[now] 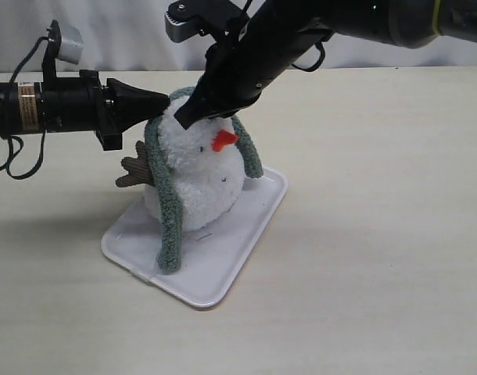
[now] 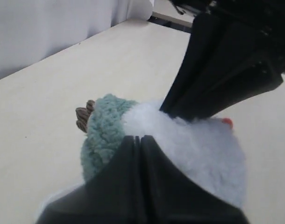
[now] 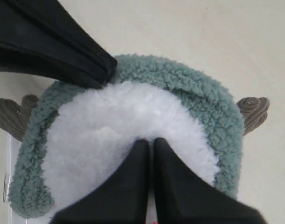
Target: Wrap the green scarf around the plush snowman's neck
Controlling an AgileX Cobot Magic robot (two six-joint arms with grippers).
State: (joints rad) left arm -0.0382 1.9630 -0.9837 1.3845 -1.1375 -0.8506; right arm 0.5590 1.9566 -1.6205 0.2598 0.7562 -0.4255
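Green scarf (image 1: 172, 219) arches over plush snowman (image 1: 201, 181), both ends hanging down.

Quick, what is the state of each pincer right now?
Left pincer: closed, tips at the green scarf; whether it grips anything cannot be told.
Right pincer: closed, tips on the plush snowman, nothing visibly held.

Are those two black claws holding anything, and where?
Nothing plainly. Both claws are shut: the right claw presses its tip into the head of the plush snowman, the left claw touches an edge of the green scarf. Pinched fluff is possible.
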